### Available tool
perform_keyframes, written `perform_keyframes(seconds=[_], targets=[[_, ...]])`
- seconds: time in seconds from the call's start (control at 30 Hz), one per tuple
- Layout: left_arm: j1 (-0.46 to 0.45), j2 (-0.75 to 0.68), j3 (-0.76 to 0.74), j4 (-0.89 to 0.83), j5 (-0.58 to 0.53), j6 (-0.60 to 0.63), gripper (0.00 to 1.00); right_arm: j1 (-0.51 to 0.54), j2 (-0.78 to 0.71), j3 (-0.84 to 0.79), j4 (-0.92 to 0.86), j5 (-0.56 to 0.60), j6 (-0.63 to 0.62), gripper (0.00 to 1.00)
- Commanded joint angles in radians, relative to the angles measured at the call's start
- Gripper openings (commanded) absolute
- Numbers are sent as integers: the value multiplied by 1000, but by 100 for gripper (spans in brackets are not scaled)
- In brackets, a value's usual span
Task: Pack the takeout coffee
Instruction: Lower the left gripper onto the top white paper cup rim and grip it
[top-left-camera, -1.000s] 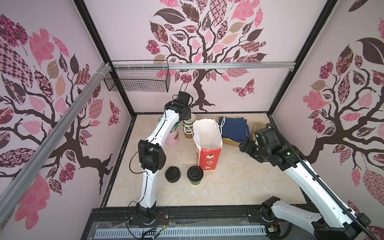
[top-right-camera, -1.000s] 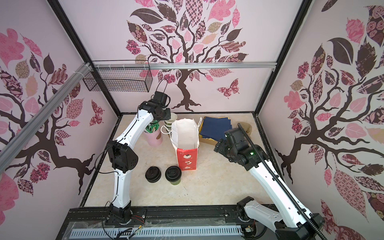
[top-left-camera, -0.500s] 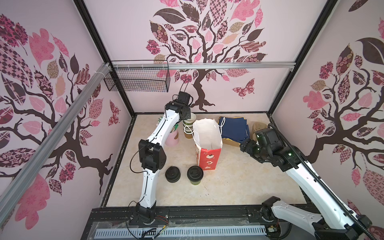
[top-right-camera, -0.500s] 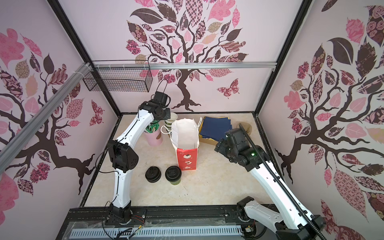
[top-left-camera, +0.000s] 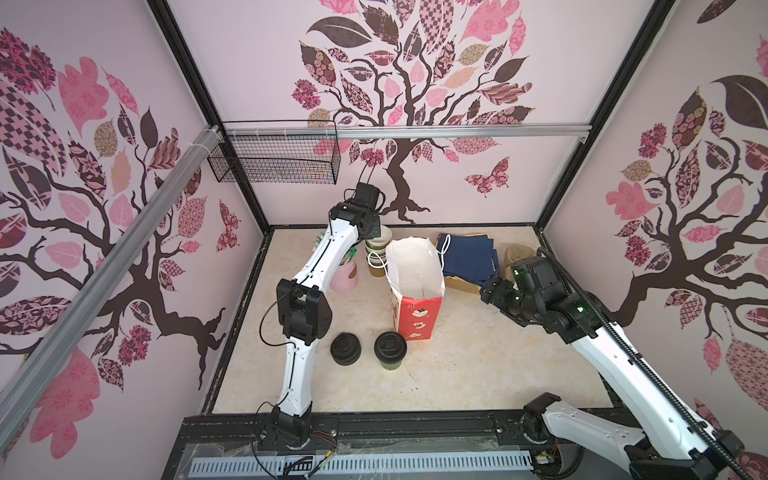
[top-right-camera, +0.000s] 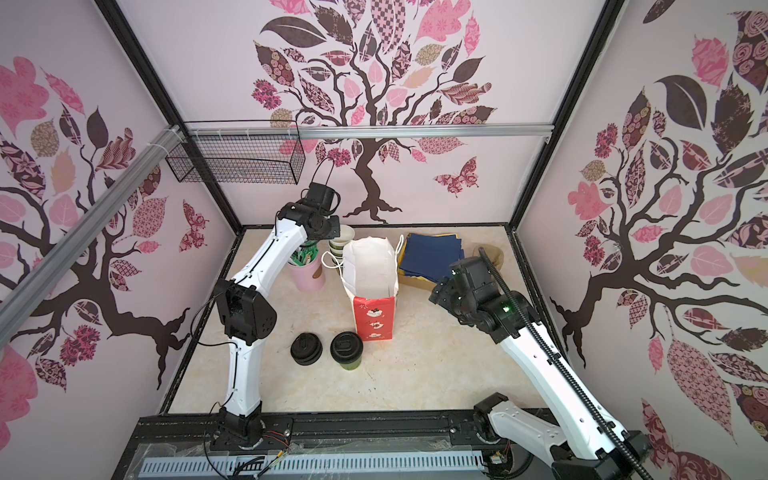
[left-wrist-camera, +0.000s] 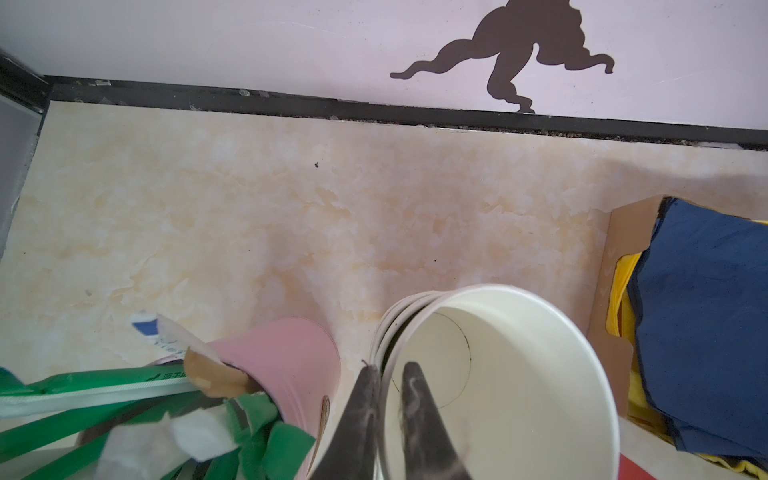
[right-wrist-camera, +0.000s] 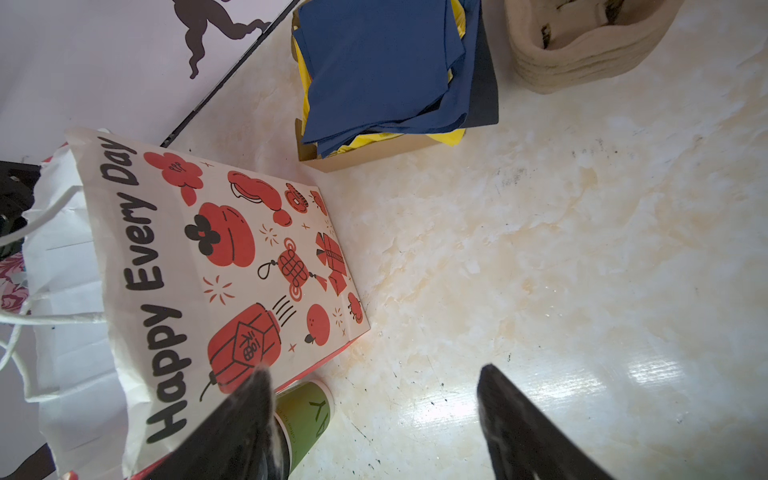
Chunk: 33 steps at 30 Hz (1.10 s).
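You have a glossy cream marble-look bench (right-wrist-camera: 582, 249), a matt white-and-red printed paper bag (right-wrist-camera: 232, 257), a smooth green paper cup (right-wrist-camera: 309, 411) with a round black plastic lid (top-left-camera: 390, 345), matt navy-blue folded napkins (right-wrist-camera: 374, 62) and a stack of rough, fibrous beige moulded trays (right-wrist-camera: 582, 54).

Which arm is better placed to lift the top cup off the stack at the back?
Left: the left gripper pinches the rim of the top cup. The right gripper hangs open, empty, beyond the bag.
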Motion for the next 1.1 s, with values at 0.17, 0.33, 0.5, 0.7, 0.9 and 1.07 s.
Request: perform_keyframes(seconds=[0.17, 0.33, 0.5, 0.7, 0.9, 1.07], targets=[[3, 21, -5, 4, -4, 13, 19, -6, -29, 26, -28, 16, 15, 81], [3, 15, -16, 10, -11, 14, 19, -6, -31, 26, -32, 27, 20, 81], [5, 15, -20, 16, -13, 15, 15, -6, -35, 23, -32, 29, 26, 81], [6, 16, -33, 16, -11, 19, 12, -7, -43, 22, -35, 35, 32, 81], [6, 24, -34, 7, -17, 30, 9, -6, -52, 21, -36, 40, 39, 81], [8, 2, -35, 14, -6, 20, 4, -6, -58, 26, -37, 47, 42, 81]])
